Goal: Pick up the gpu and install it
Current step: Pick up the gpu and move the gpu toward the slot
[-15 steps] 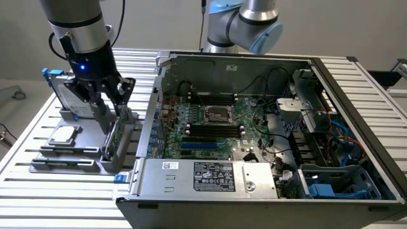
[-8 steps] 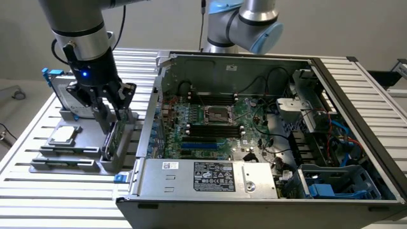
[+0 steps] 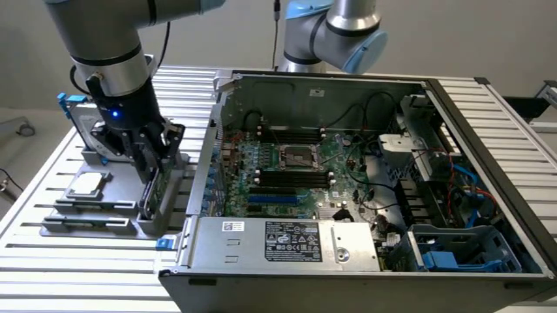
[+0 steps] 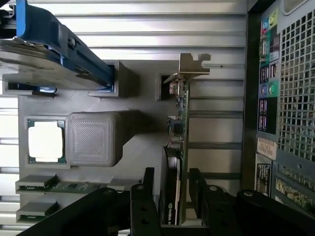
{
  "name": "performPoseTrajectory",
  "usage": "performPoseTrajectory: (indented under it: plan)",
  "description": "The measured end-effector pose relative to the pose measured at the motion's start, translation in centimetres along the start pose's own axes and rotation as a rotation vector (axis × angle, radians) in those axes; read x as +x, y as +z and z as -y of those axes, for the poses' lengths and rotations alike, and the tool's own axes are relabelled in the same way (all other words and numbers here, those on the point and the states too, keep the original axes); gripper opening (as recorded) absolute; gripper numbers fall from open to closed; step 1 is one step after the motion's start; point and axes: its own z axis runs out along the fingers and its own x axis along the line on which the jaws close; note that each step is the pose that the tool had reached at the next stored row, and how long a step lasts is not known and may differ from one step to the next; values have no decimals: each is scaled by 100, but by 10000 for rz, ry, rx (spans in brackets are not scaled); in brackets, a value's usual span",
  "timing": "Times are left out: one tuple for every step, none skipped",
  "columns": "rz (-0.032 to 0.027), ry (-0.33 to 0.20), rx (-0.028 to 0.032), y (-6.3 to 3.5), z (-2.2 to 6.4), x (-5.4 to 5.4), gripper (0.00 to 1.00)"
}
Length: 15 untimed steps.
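Pick-up step, no grasp yet. Thin green-board gpu [image 4: 180, 123] with black shroud and silver bracket stands on edge in grey holder [image 4: 142, 98] on slatted worktop [image 3: 52, 261]. Black end effector [image 4: 171, 181] spread, straddling the card. Judgement: gripping calls for a square, centred squeeze.

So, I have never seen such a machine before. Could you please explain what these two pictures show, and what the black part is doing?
The machine is a grey robot arm with a black two-finger tool at its end. One picture comes from a camera beside the table. The other comes from a camera on the arm's wrist, looking past the tool. On the slatted metal table stand a grey plastic holder and a large open computer case. The holder keeps spare parts: a square silver processor chip, a silver hard drive in a blue frame, and the thin green graphics card with a silver end bracket, standing on edge in a slot. The tool is open, with one finger on each side of the card. Nothing is held yet.
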Motion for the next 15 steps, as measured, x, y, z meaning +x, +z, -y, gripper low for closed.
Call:
performPoseTrajectory:
  plan:
    - [-1, 0, 0, 17, 18, 1, 42]
    - [-1, 0, 0, 35, 35, 2, 42]
    - [0, 0, 0, 54, 51, 3, 42]
    - [2, -1, -2, 72, 60, 2, 42]
    - [1, 0, -1, 90, 62, 2, 42]
    - [1, 2, 0, 108, 63, 1, 42]
    - [0, 6, 0, 125, 64, -1, 42]
    - [0, 8, 0, 143, 65, -8, 42]
    - [0, 15, 0, 159, 65, -15, 42]
    - [2, 23, -2, 172, 65, -22, 42]
    - [1, 42, -2, 178, 65, -24, 42]
    - [-3, 62, 0, 178, 65, -24, 42]
    - [-4, 78, -1, 178, 65, -23, 42]
    - [-3, 98, -2, 179, 65, -24, 42]
    - [-1, 117, -6, 180, 64, -25, 42]
